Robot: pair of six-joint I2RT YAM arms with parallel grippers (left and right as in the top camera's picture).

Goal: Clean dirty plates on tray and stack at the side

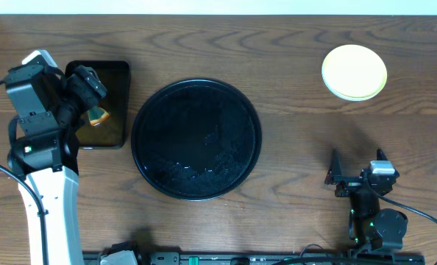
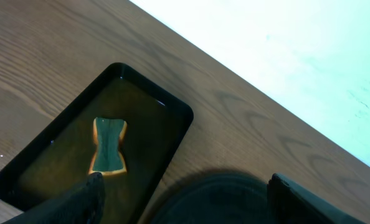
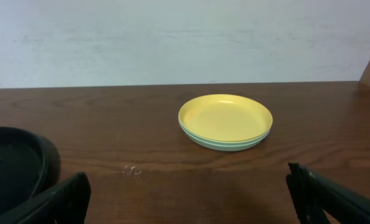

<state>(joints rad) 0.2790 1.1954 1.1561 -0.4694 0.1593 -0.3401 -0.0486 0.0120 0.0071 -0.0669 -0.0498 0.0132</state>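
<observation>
The plates (image 1: 354,71) sit stacked at the back right of the table, the pale yellow one on top and pale mint-blue rims under it; they also show in the right wrist view (image 3: 225,121). The round black tray (image 1: 196,138) lies mid-table with no plate on it, only wet traces. Its edge shows in the left wrist view (image 2: 222,202) and the right wrist view (image 3: 17,162). My left gripper (image 1: 92,87) is open and empty over the rectangular tray. My right gripper (image 1: 354,175) is open and empty at the front right, well short of the stack.
A small rectangular black tray (image 1: 119,73) at the left holds brownish water and a green-and-orange sponge (image 2: 108,146). A pale wall runs behind the table's far edge. A few drops of water lie on the wood in front of the right gripper.
</observation>
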